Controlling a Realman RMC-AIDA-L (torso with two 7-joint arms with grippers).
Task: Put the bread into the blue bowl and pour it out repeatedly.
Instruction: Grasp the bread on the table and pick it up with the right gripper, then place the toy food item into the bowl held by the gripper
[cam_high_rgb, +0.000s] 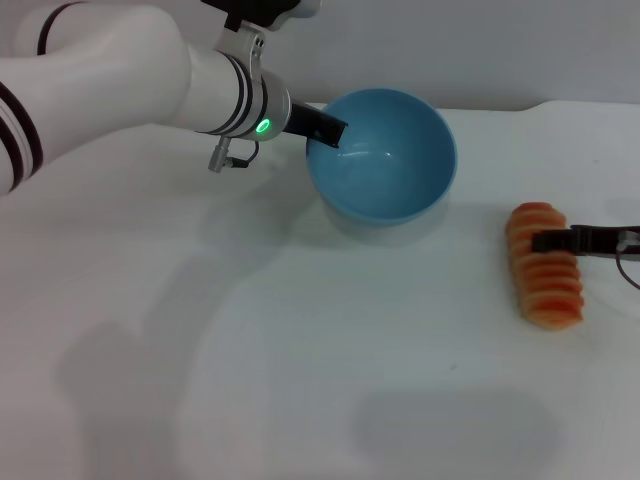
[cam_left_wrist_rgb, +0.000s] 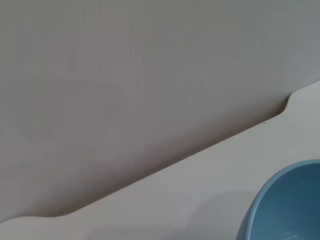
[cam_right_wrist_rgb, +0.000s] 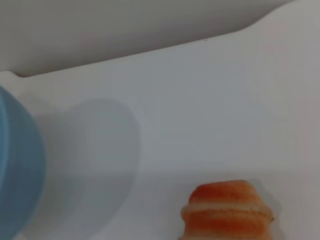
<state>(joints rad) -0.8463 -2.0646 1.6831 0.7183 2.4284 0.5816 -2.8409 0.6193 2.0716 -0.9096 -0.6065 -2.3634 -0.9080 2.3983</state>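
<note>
The blue bowl (cam_high_rgb: 385, 160) is at the back middle of the table, tipped so that its empty inside faces me. My left gripper (cam_high_rgb: 325, 130) is shut on the bowl's left rim. The bowl's edge also shows in the left wrist view (cam_left_wrist_rgb: 290, 210) and in the right wrist view (cam_right_wrist_rgb: 17, 175). The bread (cam_high_rgb: 545, 280), an orange-tan ridged loaf, lies on the table at the right, outside the bowl. My right gripper (cam_high_rgb: 548, 241) reaches in from the right edge and sits over the far half of the loaf. The loaf's end shows in the right wrist view (cam_right_wrist_rgb: 227, 210).
The white table (cam_high_rgb: 250, 330) spreads in front of the bowl and the loaf. Its back edge (cam_left_wrist_rgb: 165, 165) meets a plain wall just behind the bowl. My left arm (cam_high_rgb: 120, 80) crosses the back left of the table.
</note>
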